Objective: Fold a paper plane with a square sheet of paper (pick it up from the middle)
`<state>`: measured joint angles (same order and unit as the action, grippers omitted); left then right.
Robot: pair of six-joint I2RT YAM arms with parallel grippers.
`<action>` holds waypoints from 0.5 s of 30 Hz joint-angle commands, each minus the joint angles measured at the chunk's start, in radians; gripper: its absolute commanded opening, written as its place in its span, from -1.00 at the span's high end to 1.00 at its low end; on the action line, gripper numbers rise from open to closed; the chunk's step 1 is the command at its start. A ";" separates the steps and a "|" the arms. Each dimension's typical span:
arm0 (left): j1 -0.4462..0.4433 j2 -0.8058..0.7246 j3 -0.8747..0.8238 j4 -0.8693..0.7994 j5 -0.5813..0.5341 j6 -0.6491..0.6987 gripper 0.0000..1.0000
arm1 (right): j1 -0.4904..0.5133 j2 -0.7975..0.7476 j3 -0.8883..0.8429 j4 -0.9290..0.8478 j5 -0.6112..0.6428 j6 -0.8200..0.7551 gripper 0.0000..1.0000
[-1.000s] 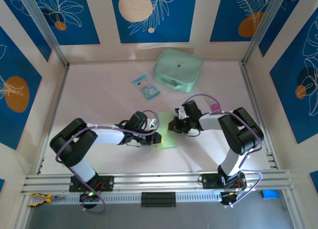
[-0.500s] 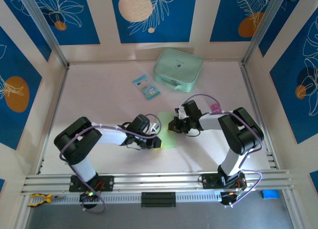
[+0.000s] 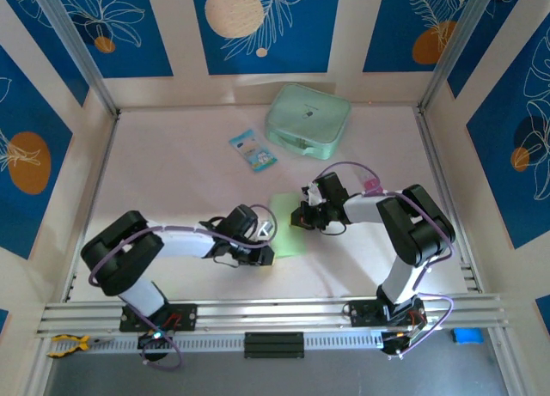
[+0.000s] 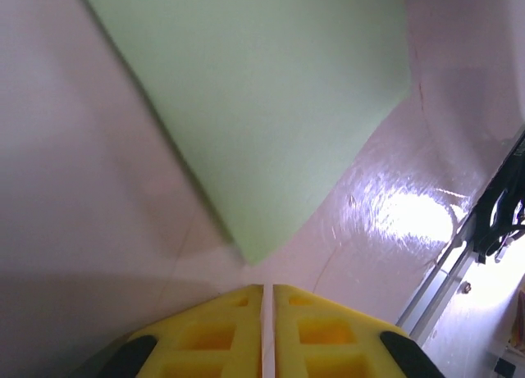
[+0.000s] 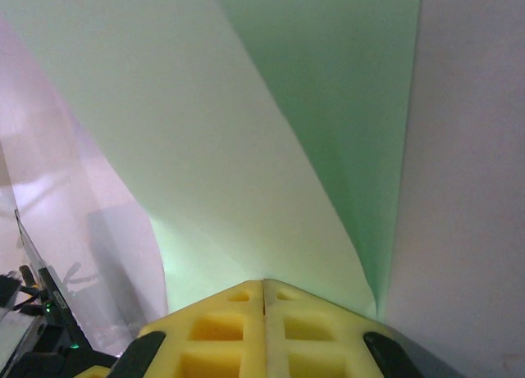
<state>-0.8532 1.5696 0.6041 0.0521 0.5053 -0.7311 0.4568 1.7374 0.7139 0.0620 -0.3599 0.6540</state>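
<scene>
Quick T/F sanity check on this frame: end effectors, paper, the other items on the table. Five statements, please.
1. The right end effector is shut on an edge of the square sheet of paper. True.
2. The left end effector is wide open. False: its fingers are together, just short of a corner of the paper.
3. The mint case lies on the paper. False: it sits at the far side of the table, apart from the paper.
4. In the top view, the printed packet lies left of the mint case. True.
5. The paper is a narrow dart. False: it is a broad sheet.
</scene>
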 commanded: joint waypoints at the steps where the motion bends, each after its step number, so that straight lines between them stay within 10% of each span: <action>1: 0.003 -0.091 0.048 -0.090 -0.012 0.060 0.77 | -0.006 0.086 -0.050 -0.172 0.152 -0.044 1.00; 15: 0.246 0.144 0.380 -0.063 0.182 0.102 0.78 | -0.017 0.075 -0.031 -0.207 0.124 -0.059 1.00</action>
<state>-0.6086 1.6505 0.9470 -0.0025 0.6060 -0.6518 0.4500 1.7432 0.7307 0.0334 -0.3710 0.6281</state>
